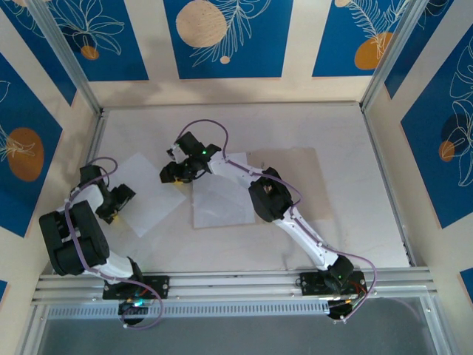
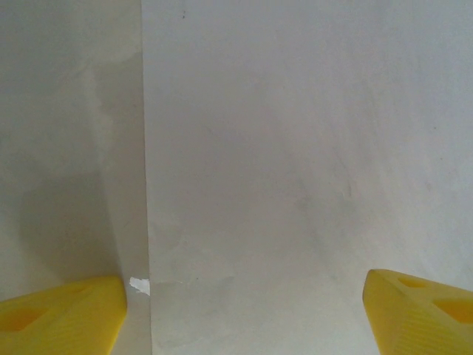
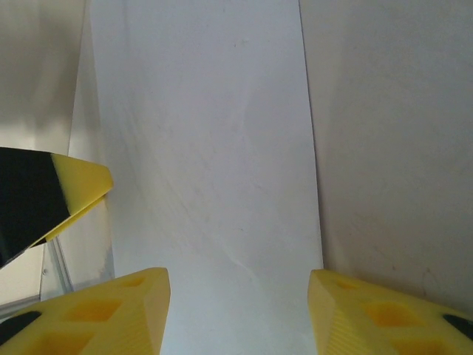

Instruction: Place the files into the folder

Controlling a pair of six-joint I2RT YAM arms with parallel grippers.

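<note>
The left gripper (image 1: 117, 201), wide open and empty above the loose white sheet (image 1: 148, 188) left of the tan folder (image 1: 303, 181), should pinch only that sheet's edge, while the half-open, empty right gripper (image 1: 176, 171) hovers over the same sheet's right side; the second sheet (image 1: 222, 200) seems to overlap the folder.

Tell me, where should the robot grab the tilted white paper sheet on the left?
Probably its left edge, coming from the left. The thin, tilted white paper sheet lies flat on the table, so only an edge can be pinched, and the open left gripper hangs right above that edge.
</note>
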